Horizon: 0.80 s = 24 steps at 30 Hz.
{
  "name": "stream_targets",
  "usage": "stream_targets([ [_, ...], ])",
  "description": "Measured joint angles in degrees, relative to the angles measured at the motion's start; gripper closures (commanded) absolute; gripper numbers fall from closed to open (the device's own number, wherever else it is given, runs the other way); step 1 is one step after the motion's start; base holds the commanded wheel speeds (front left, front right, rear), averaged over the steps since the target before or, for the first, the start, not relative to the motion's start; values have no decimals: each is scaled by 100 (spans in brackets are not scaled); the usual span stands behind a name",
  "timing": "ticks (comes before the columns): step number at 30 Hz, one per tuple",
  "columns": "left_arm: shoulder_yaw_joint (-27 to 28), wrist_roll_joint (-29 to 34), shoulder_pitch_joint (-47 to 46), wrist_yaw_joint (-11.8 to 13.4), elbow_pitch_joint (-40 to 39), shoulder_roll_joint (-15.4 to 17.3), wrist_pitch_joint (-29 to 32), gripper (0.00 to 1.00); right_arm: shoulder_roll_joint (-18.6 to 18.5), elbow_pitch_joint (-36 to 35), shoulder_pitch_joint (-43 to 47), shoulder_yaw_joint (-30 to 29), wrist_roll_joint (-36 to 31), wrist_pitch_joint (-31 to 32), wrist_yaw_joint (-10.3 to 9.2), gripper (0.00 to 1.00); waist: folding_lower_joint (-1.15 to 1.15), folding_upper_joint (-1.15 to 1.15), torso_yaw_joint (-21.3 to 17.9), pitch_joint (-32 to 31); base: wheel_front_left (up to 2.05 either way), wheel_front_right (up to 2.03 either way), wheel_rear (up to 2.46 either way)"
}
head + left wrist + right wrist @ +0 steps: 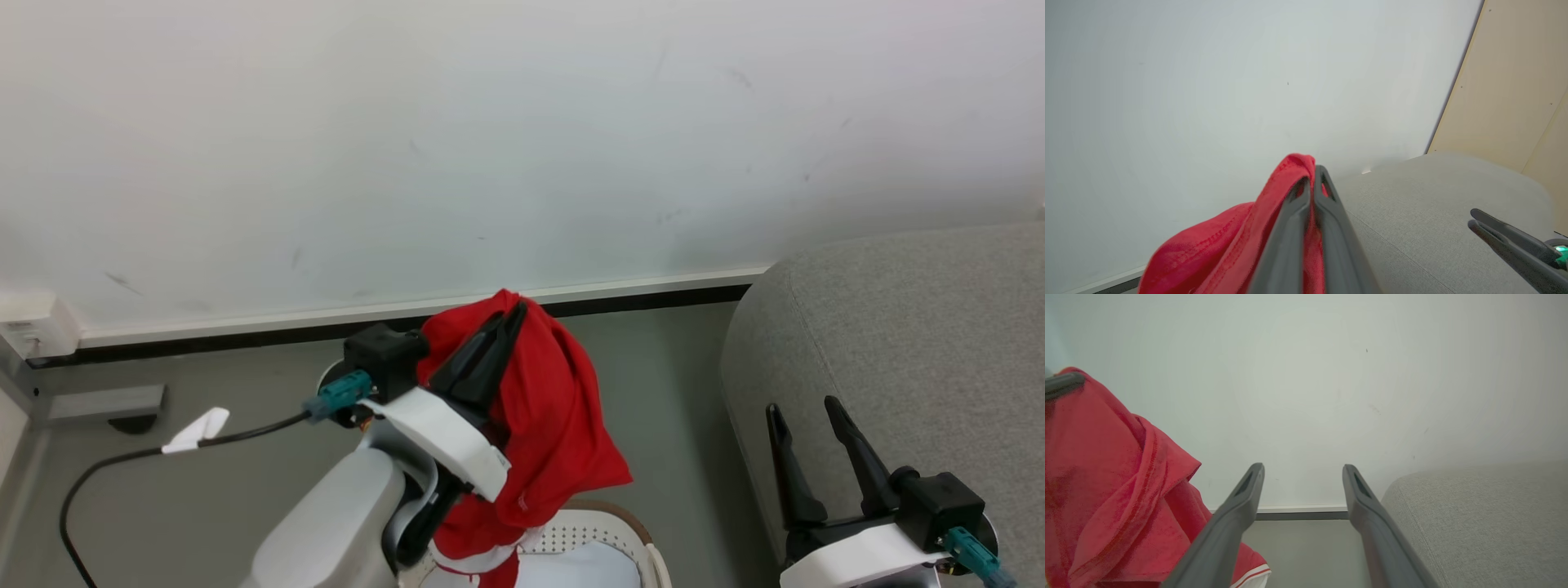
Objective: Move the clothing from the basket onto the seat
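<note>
The white wall [490,122] is at the back, with grey floor [669,392] below it. The big grey seat [914,343] stands on the right.

The red clothing [555,408] is up in the air, above the basket [633,516] and to the left of the seat, not touching the seat. It hangs long, up and down. Its top is bunched at the fingertips, and its bottom end with the white band points down at the basket's left side. I cannot tell if that end touches the basket.

The white basket with the brown rim sits on the floor, under the clothing. A pale cloth [580,567] lies inside it.

The left gripper [516,314] has its fingers pressed together, pinching the top of the clothing. The right gripper [802,405] is low, in front of the seat, with its fingers spread apart and nothing between them.

A black cable [122,465] lies on the floor at the left.
</note>
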Motion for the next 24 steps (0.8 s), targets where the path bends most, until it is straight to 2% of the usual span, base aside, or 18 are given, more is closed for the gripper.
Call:
stream_targets([
  [10, 132, -24, -38, 177, -499, 57, 7, 100, 0, -24, 24, 272, 70, 0, 0, 0, 1, 0, -5, -59, 0, 0, 0],
  [17, 127, -58, -28, 205, -627, 83, 32, 100, -1, -38, 32, 438, 33, 0, 0, 0, 1, 0, 38, -1, 0, 0, 0],
  [24, 63, -80, -30, 202, -627, 47, 66, 100, -103, -88, -13, 960, 165, 0, 0, 0, 1, 0, 118, 48, 0, 0, 0],
])
